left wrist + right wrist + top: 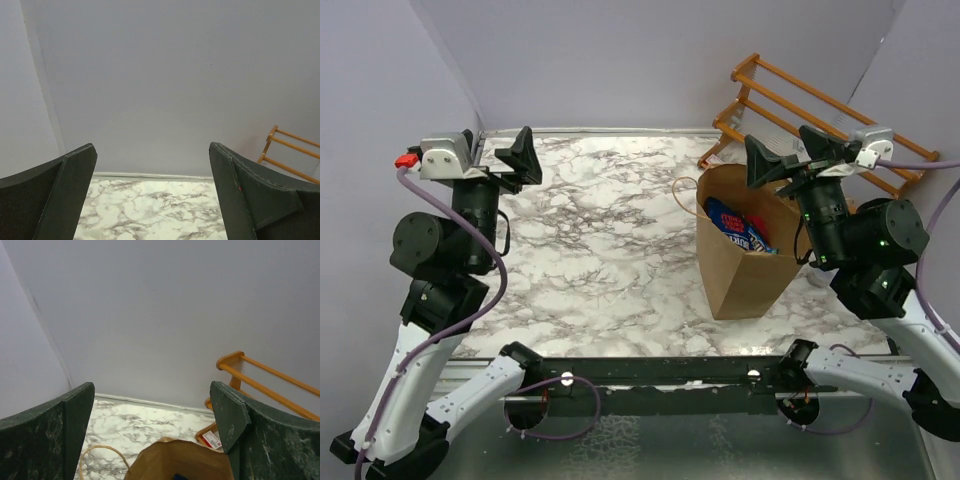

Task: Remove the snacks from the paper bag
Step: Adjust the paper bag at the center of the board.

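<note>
The brown paper bag (748,262) stands upright and open-topped on the right side of the marble table (600,240). Inside it are the snacks: a blue packet (733,228) with white and red print, and a bit of red behind it. My right gripper (790,155) hovers open just above and behind the bag's mouth, holding nothing. In the right wrist view the bag's rim (180,460) and one loop handle (100,449) lie below the right gripper (152,385). My left gripper (500,157) is open and empty over the far left of the table, and in its own view the left gripper (151,146) faces the back wall.
A wooden slatted rack (800,100) stands at the back right, close behind the bag, and appears as the rack (260,375) in the right wrist view, with a small red and white packet (211,439) at its foot. Grey walls close off the back and both sides.
</note>
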`<state>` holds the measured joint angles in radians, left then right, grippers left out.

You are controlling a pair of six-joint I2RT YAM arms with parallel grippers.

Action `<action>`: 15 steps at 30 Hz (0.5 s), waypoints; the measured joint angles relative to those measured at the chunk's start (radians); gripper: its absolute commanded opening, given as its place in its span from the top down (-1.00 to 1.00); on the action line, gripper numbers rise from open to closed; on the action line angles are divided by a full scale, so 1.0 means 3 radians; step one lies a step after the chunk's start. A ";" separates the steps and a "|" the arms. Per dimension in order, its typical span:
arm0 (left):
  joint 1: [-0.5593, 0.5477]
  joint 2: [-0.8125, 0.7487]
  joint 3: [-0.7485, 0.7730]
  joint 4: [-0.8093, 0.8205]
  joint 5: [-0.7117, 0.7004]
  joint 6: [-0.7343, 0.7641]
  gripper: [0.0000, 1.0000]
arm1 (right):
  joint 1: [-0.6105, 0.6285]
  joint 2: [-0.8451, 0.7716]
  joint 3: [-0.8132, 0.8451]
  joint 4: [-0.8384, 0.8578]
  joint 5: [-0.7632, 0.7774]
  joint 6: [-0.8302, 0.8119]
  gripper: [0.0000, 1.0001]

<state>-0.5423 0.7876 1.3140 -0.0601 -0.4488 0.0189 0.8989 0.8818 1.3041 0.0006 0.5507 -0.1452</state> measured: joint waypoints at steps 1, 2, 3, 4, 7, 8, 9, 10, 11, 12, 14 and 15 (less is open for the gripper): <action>0.0069 0.0003 -0.0039 0.0003 0.0041 -0.0039 -0.97 | -0.0064 -0.0001 -0.0024 -0.0003 -0.0004 0.0042 -0.99; 0.0114 0.0004 -0.0075 0.0001 0.0066 -0.0071 -0.97 | -0.0151 -0.0009 -0.0065 -0.0005 -0.0008 0.0076 -0.99; 0.0188 0.0009 -0.0123 0.0013 0.0113 -0.0116 -0.97 | -0.0200 -0.0018 -0.0098 -0.0011 -0.0009 0.0125 -0.99; 0.0244 0.0014 -0.0168 0.0014 0.0150 -0.0153 -0.97 | -0.0263 -0.0029 -0.0131 -0.0019 -0.0008 0.0164 -0.99; 0.0420 0.0045 -0.0303 0.0027 0.0291 -0.0278 -0.97 | -0.0474 -0.0079 -0.0233 -0.0074 -0.0004 0.0318 -0.99; 0.0483 0.0057 -0.0352 0.0041 0.0345 -0.0326 -0.97 | -0.0556 -0.0097 -0.0261 -0.0097 -0.0003 0.0383 -0.99; 0.0547 0.0071 -0.0409 0.0052 0.0407 -0.0381 -0.97 | -0.0632 -0.0117 -0.0291 -0.0116 -0.0004 0.0439 -0.99; 0.0599 0.0085 -0.0459 0.0056 0.0462 -0.0431 -0.97 | -0.0706 -0.0144 -0.0324 -0.0137 -0.0004 0.0514 -0.99; 0.0649 0.0097 -0.0502 0.0061 0.0515 -0.0474 -0.98 | -0.0762 -0.0163 -0.0347 -0.0158 -0.0001 0.0566 -0.99; 0.0702 0.0112 -0.0549 0.0081 0.0582 -0.0524 -0.98 | -0.0824 -0.0182 -0.0369 -0.0177 -0.0001 0.0612 -0.99; 0.0797 0.0155 -0.0652 0.0102 0.0710 -0.0622 -0.98 | -0.0940 -0.0215 -0.0402 -0.0212 -0.0001 0.0739 -0.99; 0.0841 0.0170 -0.0701 0.0102 0.0776 -0.0669 -0.98 | -0.0989 -0.0223 -0.0408 -0.0230 -0.0004 0.0785 -0.99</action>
<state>-0.2901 0.8387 1.1038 -0.0296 -0.2161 -0.1818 0.6022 0.8150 1.1816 -0.0685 0.5495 0.0902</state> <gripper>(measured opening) 0.986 0.994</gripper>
